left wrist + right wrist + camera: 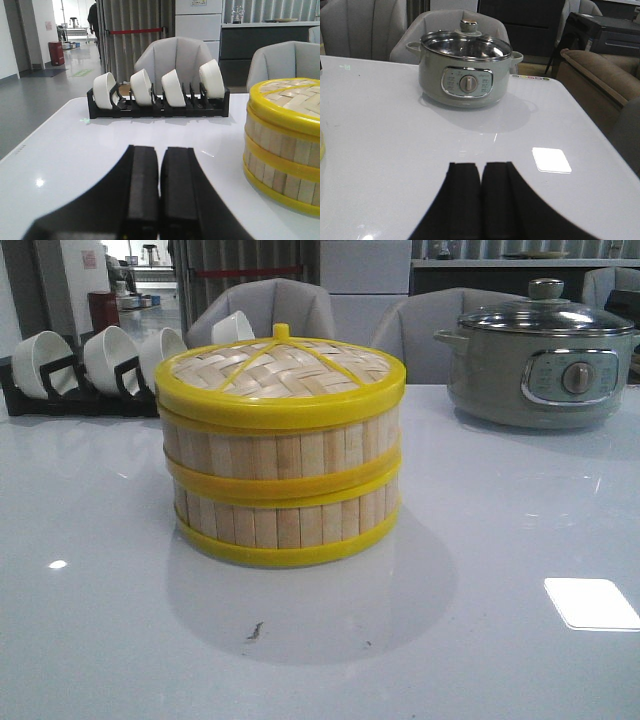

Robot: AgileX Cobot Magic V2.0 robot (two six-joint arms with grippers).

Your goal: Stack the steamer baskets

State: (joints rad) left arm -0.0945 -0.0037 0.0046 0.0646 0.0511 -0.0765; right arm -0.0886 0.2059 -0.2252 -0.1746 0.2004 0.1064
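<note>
Two steamer baskets (285, 485) with pale wooden-slat walls and yellow rims stand stacked in the middle of the white table, one on the other. A woven bamboo lid (283, 372) with a yellow rim and knob sits on top. The stack also shows in the left wrist view (282, 145). My left gripper (160, 150) is shut and empty, low over the table, apart from the stack. My right gripper (481, 166) is shut and empty over bare table. Neither gripper shows in the front view.
A grey-green electric pot (541, 358) with a glass lid stands at the back right, also in the right wrist view (464, 70). A black rack of white bowls (85, 370) stands at the back left, also in the left wrist view (159, 92). Grey chairs (270, 305) stand behind the table.
</note>
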